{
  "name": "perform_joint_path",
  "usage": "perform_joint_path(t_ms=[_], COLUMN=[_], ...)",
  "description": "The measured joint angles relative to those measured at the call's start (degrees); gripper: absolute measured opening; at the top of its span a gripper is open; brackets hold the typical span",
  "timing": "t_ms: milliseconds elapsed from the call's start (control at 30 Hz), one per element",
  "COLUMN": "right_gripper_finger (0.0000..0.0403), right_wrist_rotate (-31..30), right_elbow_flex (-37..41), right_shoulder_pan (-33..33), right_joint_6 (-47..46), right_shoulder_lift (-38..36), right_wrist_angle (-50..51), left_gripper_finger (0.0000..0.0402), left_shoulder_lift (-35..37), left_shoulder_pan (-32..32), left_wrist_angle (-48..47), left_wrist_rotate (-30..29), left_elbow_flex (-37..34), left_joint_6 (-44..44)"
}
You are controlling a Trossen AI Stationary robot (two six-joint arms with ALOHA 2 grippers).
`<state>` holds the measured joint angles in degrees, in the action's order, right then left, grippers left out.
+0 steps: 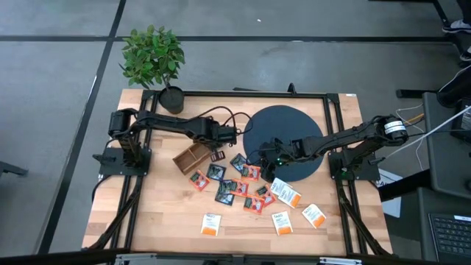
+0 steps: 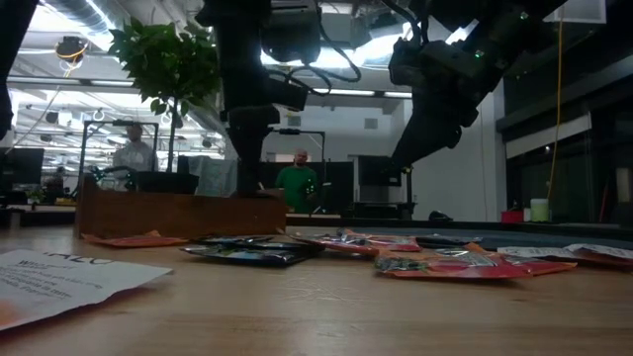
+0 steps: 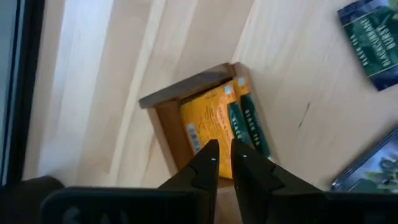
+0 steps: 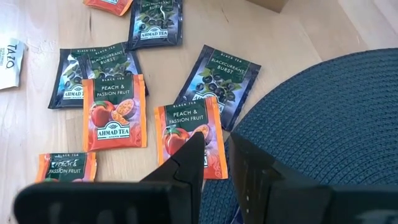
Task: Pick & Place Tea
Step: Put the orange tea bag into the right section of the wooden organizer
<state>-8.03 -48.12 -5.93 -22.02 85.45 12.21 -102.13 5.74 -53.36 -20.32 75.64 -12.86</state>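
From above, the tea sachets are scattered over the wooden table between the brown divided box and the dark round mat. The left gripper hangs by the box, the right gripper at the mat's edge.

The low view shows sachets lying flat; nothing readable there.

The left wrist view shows orange and green sachets standing in a box compartment, fingers nearly together above them, holding nothing.

Right wrist: "Ahmad Tea", "Peach & Passion Fruit", "Blackcurrant Burst". The fingers are slightly apart and empty.
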Motion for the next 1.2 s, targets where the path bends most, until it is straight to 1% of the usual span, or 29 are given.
perform_joint_path(t_ms=[267,400,467,600,667,833,1067,1200], right_gripper_finger=[0.0078,0.0078,0.0078,0.0078,0.0078,0.0078,0.0078,0.0078], right_wrist_rotate=[0.0,0.0,0.0,0.1,0.1,0.1,0.0,-2.5], right_elbow_flex=[0.0,0.0,0.0,0.0,0.0,0.0,0.0,0.0], right_shoulder_pan=[0.0,0.0,0.0,-0.1,-0.4,-1.1,-1.6,-1.6], right_joint_6=[0.0,0.0,0.0,-0.1,-0.2,-0.5,-1.5,0.0], right_shoulder_lift=[0.0,0.0,0.0,0.0,0.0,0.0,0.0,0.0], right_wrist_angle=[-0.1,-0.3,-0.3,0.2,0.3,0.3,-1.3,-1.9], left_gripper_finger=[0.0032,0.0033,0.0033,0.0030,0.0029,0.0029,0.0027,0.0027], left_shoulder_lift=[1.0,2.3,3.1,3.9,4.1,4.1,4.1,4.1], left_shoulder_pan=[-0.1,-0.5,-0.9,-2.6,-3.7,-6.0,-6.5,-6.5], left_wrist_angle=[-0.7,-0.4,0.4,3.4,5.4,4.7,4.2,3.9], left_wrist_rotate=[-0.5,0.9,2.8,10.6,13.0,10.7,8.1,6.8], left_elbow_flex=[0.1,0.1,0.1,0.1,0.1,0.0,-0.3,-0.3], left_joint_6=[-0.4,-1.5,-1.9,-2.0,-2.0,-3.6,-5.8,-5.9])
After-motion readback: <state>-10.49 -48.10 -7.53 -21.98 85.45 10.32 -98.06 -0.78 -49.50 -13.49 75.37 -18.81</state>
